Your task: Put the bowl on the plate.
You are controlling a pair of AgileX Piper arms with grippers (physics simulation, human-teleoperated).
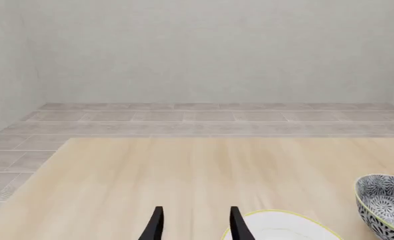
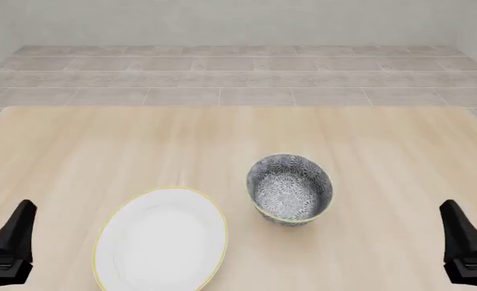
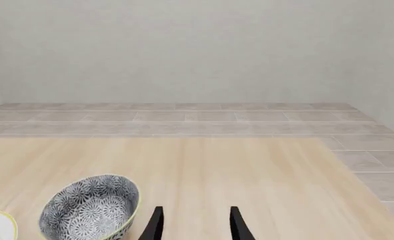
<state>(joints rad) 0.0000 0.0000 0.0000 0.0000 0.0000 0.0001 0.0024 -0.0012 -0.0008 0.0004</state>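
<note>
The bowl (image 2: 290, 188), grey-and-white floral with a thin yellow rim, stands upright on the table near the middle, also visible as the bowl (image 3: 91, 210) and the bowl (image 1: 385, 204). Just left of it, apart from it, lies the white plate (image 2: 161, 239) with a gold rim, seen also as the plate (image 1: 284, 227). My left gripper (image 1: 193, 224) is open with nothing between its fingers, low at the table's near left (image 2: 12, 239). My right gripper (image 3: 193, 224) is open too, at the near right (image 2: 465, 239), well clear of the bowl.
The light wooden table (image 2: 238, 139) ends at a far edge, with grey tiled floor (image 2: 238, 79) and a plain wall beyond. Nothing else stands on the table.
</note>
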